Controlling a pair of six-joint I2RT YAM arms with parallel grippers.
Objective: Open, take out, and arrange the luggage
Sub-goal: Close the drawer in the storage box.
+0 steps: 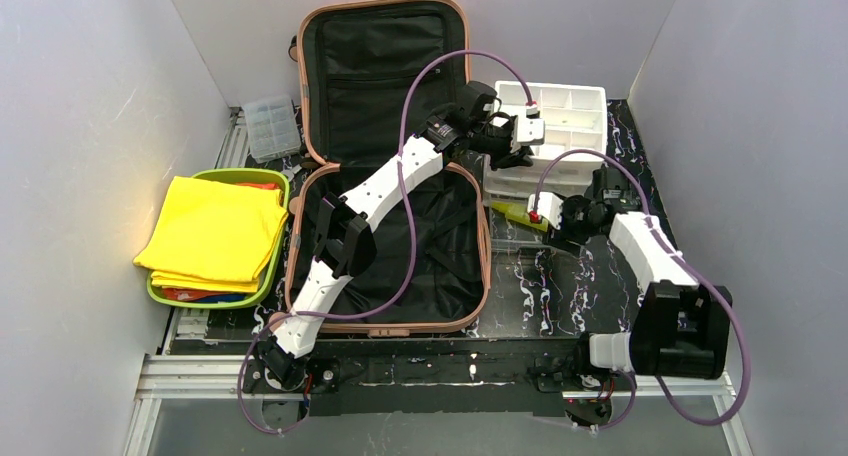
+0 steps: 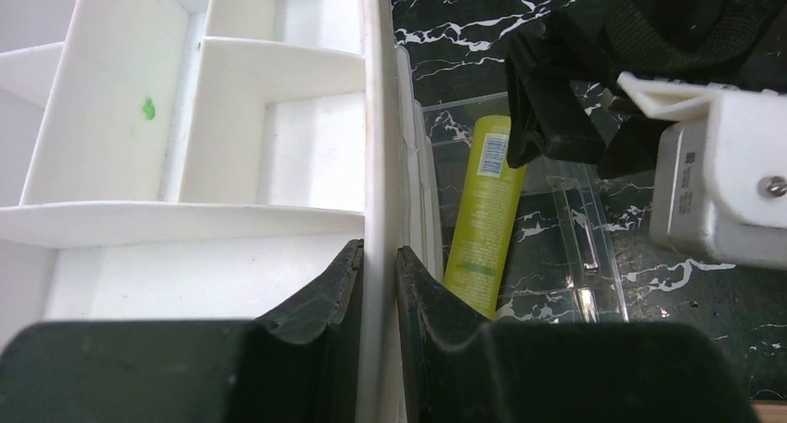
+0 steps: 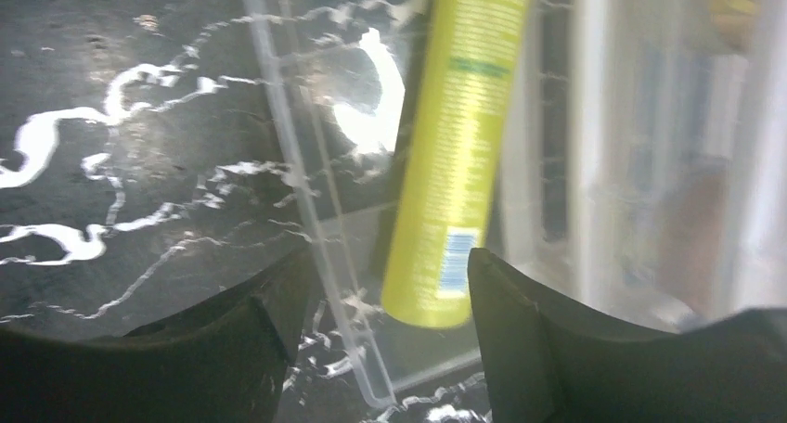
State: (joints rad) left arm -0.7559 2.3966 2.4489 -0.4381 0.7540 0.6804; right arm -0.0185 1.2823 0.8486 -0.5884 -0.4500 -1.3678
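The luggage (image 1: 440, 276), a salmon-pink hard-shell case, lies open at the middle with its lid propped up behind and black lining showing. My left arm reaches across it to the white organizer (image 1: 565, 116). There my left gripper (image 2: 379, 267) is shut on the organizer's side wall (image 2: 378, 117); in the top view the left gripper (image 1: 512, 159) sits at the organizer's near-left corner. A yellow-green tube (image 3: 457, 154) lies in a clear tray (image 3: 306, 200) beside the organizer. My right gripper (image 3: 390, 284) is open, its fingers either side of the tube's barcode end, not touching it.
A lime-green tray (image 1: 278, 256) with folded yellow cloth (image 1: 215, 231) stands left of the luggage. A small clear compartment box (image 1: 271, 126) sits at the back left. Grey walls close in on three sides. The tabletop is black marble pattern (image 1: 530, 296).
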